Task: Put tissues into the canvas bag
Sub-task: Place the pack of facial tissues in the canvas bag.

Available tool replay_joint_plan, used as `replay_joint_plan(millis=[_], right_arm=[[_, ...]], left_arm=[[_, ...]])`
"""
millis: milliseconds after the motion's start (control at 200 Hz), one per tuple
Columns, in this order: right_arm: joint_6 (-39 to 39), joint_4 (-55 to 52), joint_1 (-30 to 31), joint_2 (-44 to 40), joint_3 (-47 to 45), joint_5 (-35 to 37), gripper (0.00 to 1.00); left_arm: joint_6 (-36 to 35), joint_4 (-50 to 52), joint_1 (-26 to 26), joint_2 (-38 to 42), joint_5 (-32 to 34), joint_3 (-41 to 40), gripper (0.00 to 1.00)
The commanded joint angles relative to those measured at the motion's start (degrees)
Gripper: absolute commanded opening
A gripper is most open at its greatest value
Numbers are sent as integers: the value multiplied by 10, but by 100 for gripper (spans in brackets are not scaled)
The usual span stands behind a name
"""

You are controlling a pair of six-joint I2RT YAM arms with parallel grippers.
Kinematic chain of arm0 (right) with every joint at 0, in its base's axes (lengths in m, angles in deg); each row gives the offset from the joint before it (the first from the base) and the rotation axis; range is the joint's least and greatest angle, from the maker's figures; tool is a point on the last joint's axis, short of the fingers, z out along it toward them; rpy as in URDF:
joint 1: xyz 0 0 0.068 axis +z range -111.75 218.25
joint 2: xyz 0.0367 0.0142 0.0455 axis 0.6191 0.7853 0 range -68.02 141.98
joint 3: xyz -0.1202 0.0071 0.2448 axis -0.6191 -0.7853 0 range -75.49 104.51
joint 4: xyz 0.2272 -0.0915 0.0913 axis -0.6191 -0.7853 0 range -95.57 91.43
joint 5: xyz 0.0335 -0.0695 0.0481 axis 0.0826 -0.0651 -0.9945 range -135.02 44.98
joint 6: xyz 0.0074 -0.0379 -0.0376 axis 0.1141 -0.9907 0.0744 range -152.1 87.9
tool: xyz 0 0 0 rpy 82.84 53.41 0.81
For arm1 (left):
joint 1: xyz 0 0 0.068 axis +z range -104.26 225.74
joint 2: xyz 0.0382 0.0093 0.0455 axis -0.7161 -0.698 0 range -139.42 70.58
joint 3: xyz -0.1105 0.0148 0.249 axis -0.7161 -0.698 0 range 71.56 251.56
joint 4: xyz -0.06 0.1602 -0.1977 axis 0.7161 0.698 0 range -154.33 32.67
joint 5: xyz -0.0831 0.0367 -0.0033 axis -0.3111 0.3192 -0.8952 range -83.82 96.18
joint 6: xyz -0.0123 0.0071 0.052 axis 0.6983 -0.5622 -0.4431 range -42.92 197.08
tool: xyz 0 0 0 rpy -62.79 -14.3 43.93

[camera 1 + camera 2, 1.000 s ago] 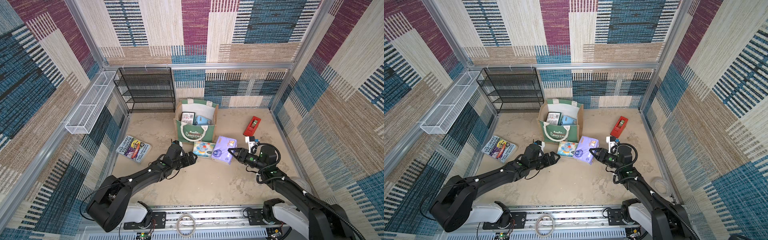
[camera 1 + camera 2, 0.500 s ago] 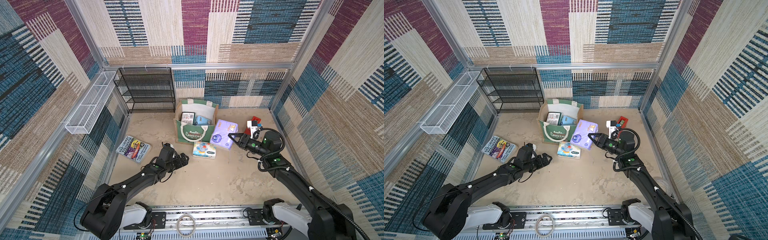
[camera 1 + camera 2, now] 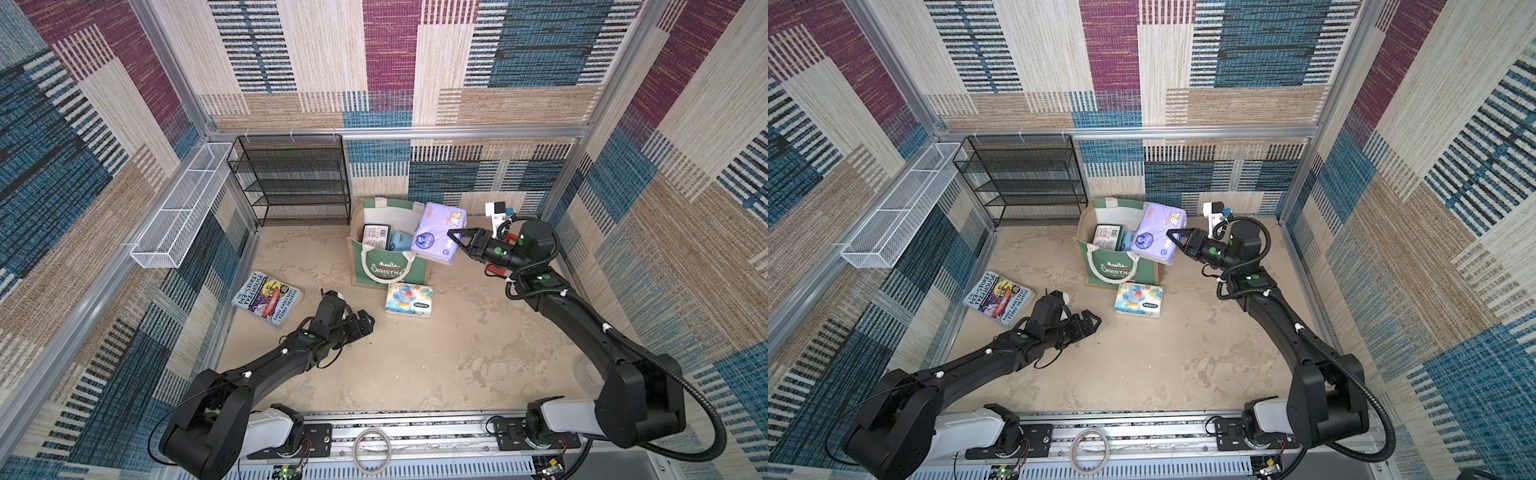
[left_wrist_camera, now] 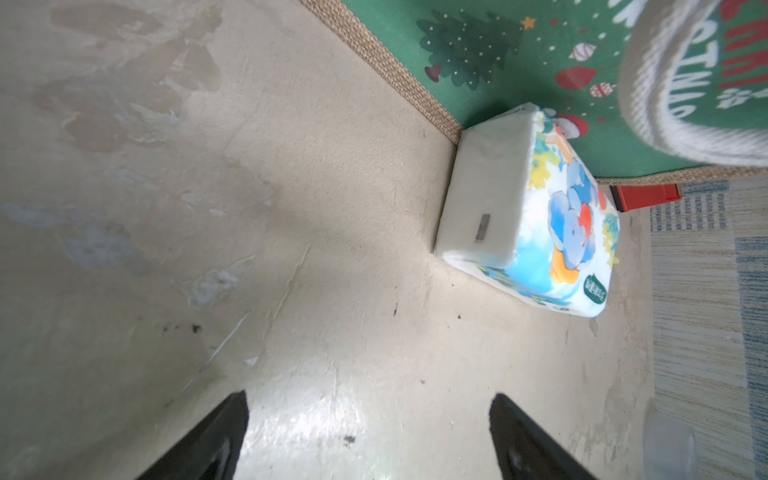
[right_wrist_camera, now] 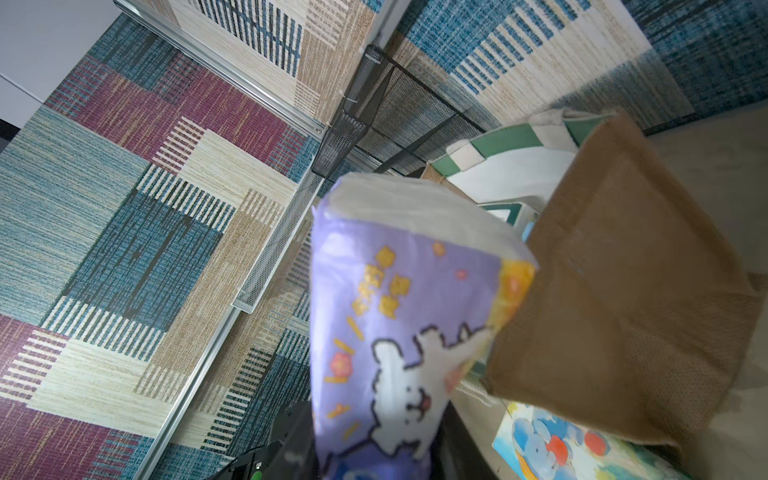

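Two tissue packs are outside the canvas bag (image 3: 390, 270) (image 3: 1113, 270). The right gripper (image 3: 455, 240) (image 3: 1174, 239) reaches in from the right, its fingers clamped on one long edge of the lilac pack (image 3: 435, 232) (image 3: 1155, 232) (image 5: 399, 332). It holds the pack in the air at the bag's right-hand rim. In both top views the pack covers that rim and a corner of the opening. Its long axis runs from the near side toward the back wall, crosswise to the fingers, with the printed lilac face turned up. Whether it also leans upward I cannot tell.

The elephant pack (image 3: 409, 299) (image 3: 1138, 298) (image 4: 540, 224) lies flat on the floor (image 3: 436, 353), picture side up. Its long axis runs along the bag's green front, and in the left wrist view one corner touches the bag's bottom edge.

Inside the bag, a flat green-and-white pack (image 3: 376, 237) stands against the lining, with a blue pack (image 3: 401, 240) just beside it.

The left gripper (image 3: 360, 324) (image 3: 1089, 322) (image 4: 369, 401) is low over the bare floor, fingers spread wide and holding nothing. It points toward the elephant pack, well apart from it. The Treehouse book (image 3: 266, 297) lies to its left.
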Motion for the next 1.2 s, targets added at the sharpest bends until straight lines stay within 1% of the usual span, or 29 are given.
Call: replay_joint_plan(millis=[0, 210, 376, 711, 837, 1032, 1197], right_arm=[[-7, 20, 15, 39, 48, 0, 35], [-17, 2, 53, 148, 168, 11, 34], [-39, -43, 73, 232, 260, 35, 32], [-43, -96, 110, 358, 393, 71, 31], [-41, -117, 122, 390, 422, 89, 30], [-32, -136, 135, 424, 440, 108, 30], [-33, -155, 140, 457, 463, 96, 31]], left_arm=[[-4, -4, 1, 2, 1, -4, 95], [-4, -6, 1, 1, -2, -6, 95], [0, -8, 2, 2, -5, -13, 95], [4, -8, 2, 13, -3, -21, 95], [3, -7, 2, 15, -3, -21, 95], [4, -6, 2, 19, -1, -25, 95], [4, -5, 2, 21, 0, -25, 95]])
